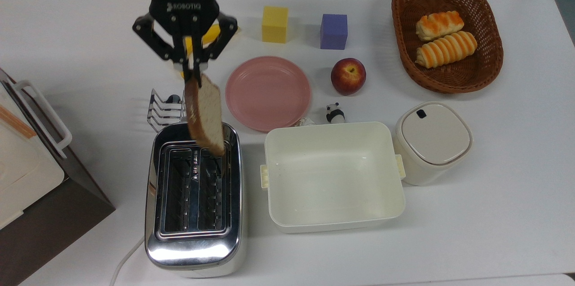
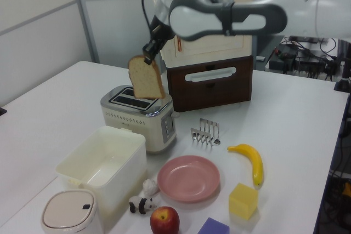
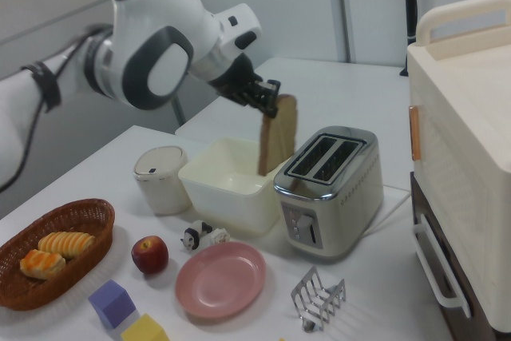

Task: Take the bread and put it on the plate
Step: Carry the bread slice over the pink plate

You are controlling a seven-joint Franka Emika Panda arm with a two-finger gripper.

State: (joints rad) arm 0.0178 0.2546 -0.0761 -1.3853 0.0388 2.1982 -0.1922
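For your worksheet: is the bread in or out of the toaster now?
Out: the bread hangs above the toaster, clear of its slots, gripped by the pincer.

White table [image 1: 494, 187], grey panelled walls [image 2: 38, 20]

We see a mirror-polished chrome toaster [image 1: 194, 250], a brown woven wicker basket [image 1: 401, 43], a smooth matt pink plate [image 1: 268, 93], a bare wire toast rack [image 1: 162, 109], and coarse-crumbed bread [image 1: 209, 115].

You can read one marking: the white word "ROBOTIQ", with a small logo before it, printed on the black body of the gripper [image 1: 192, 72], in the upper left of the top view. You will find no other legible text, number or sign.
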